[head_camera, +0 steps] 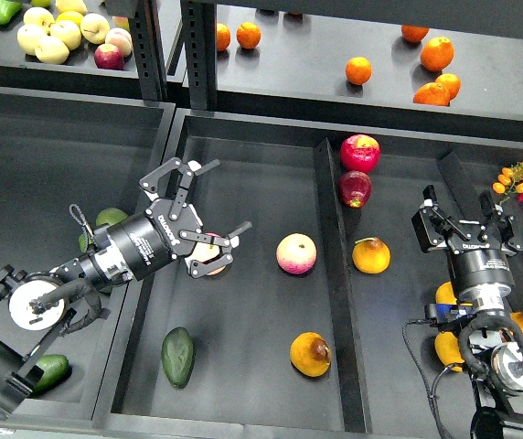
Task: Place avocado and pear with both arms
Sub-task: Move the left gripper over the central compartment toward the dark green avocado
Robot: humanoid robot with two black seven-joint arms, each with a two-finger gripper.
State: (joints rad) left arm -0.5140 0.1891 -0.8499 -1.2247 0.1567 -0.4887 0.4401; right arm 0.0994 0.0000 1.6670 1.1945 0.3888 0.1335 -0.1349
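Our left gripper (208,218) is hovering with jaws spread wide, empty, above the dark tray. Our right gripper (463,212) is idling; jaws wide open

The avocado (177,356), dark green, smooth and egg-shaped with its narrower end pointing down, lies free near the front left of the dark tray (243,416), while the pear (310,354), orange-yellow with a brown blotch, rests well to its right.
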